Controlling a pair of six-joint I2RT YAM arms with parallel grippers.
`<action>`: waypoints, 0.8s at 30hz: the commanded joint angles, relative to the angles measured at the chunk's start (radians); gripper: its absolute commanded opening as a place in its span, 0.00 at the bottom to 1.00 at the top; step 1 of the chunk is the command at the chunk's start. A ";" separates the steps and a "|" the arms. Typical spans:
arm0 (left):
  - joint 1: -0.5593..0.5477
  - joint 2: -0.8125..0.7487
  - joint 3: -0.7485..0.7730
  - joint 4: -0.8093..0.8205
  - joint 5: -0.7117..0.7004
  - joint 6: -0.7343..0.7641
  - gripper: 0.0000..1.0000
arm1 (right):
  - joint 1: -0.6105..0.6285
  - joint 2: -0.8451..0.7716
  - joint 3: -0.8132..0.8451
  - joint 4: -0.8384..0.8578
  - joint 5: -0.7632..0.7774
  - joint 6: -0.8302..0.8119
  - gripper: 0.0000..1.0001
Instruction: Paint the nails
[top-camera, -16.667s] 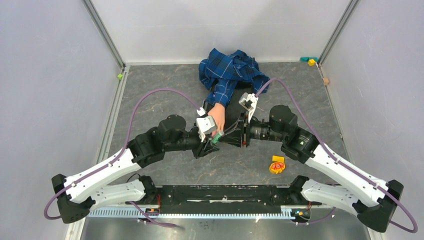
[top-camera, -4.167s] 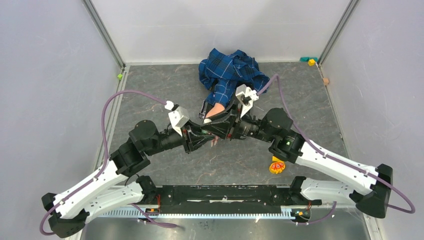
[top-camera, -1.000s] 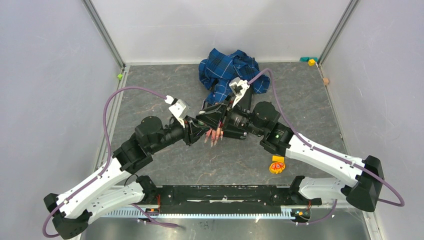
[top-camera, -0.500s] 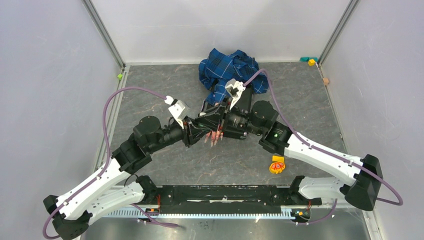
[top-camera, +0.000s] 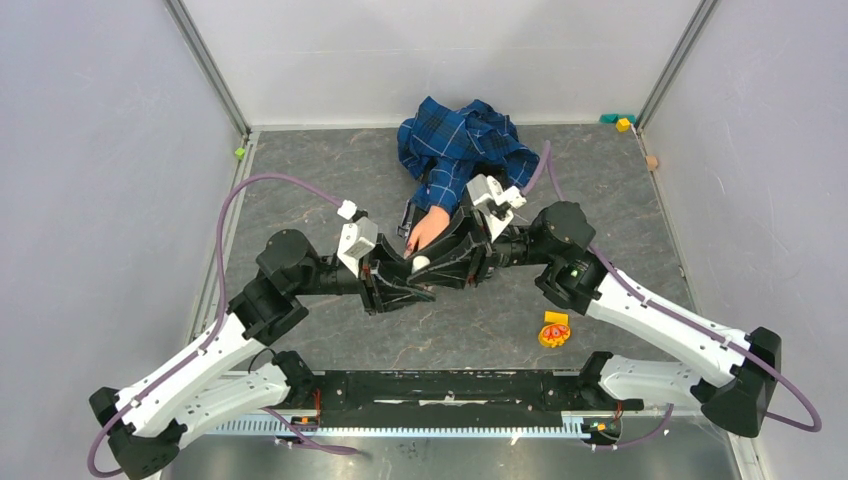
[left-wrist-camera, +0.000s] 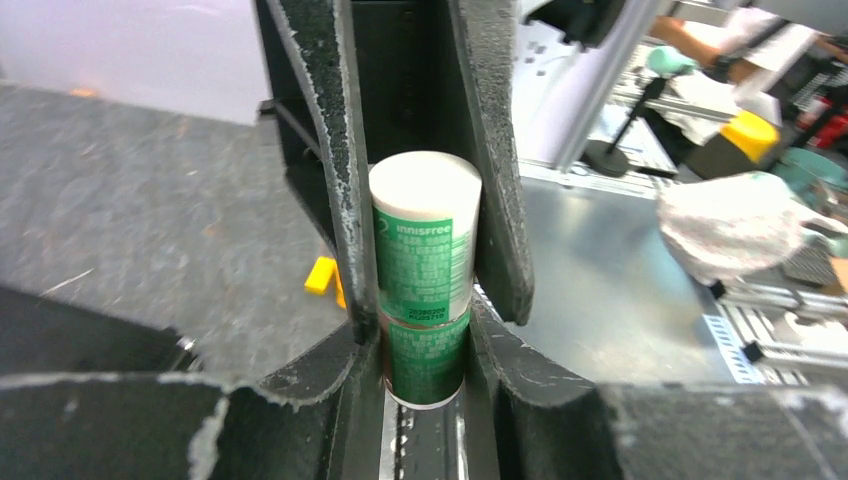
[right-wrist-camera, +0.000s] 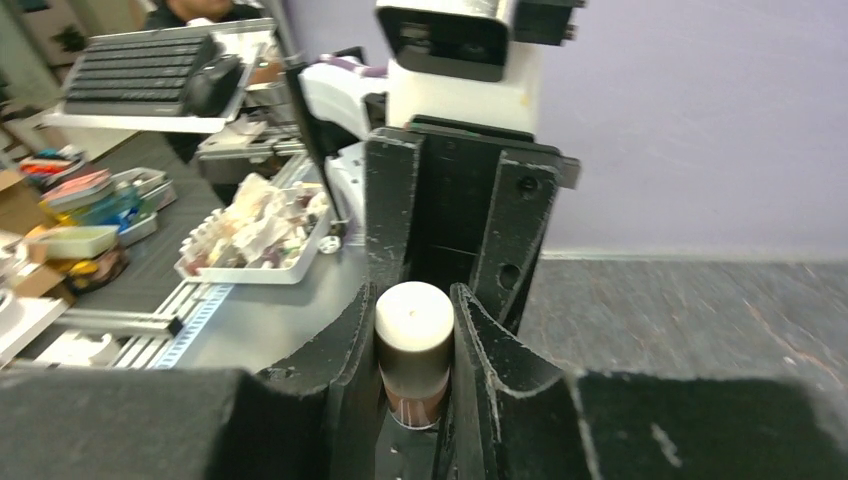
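- Lower frame, near edge: an orange-yellow toy (top-camera: 553, 330) lies just right of centre, close beside the right arm. It is the only clutter there.
- Centre: the left pincer (left-wrist-camera: 425, 345) is clamped on a green-labelled bottle (left-wrist-camera: 425, 250). The right pincer (right-wrist-camera: 413, 320) is clamped on the white top of the same bottle. This may be that bottle's cap, but I cannot tell.
- No brush shows, so I judge this to be bottle handling, not painting.
- The nails are hidden under the 2 meeting pincers in the top view, so how many are painted cannot be read.
- Just beyond lies the hand (top-camera: 432, 226), then the plaid sleeve (top-camera: 455, 145) heaped toward the far edge.
- Bare worktop (top-camera: 300, 190) opens left and right of the hand, and the walls stand well apart.
- Small blocks (top-camera: 622, 122) sit in the upper-right corner.
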 joint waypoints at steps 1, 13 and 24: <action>0.000 0.031 0.017 0.072 0.182 -0.068 0.02 | -0.001 -0.009 0.008 0.252 -0.191 0.092 0.00; 0.001 0.003 0.012 0.036 0.087 -0.026 0.02 | -0.002 -0.017 0.046 0.104 -0.163 -0.024 0.44; 0.007 -0.074 -0.014 -0.017 -0.174 0.046 0.02 | -0.063 -0.087 0.056 -0.098 0.148 -0.062 0.90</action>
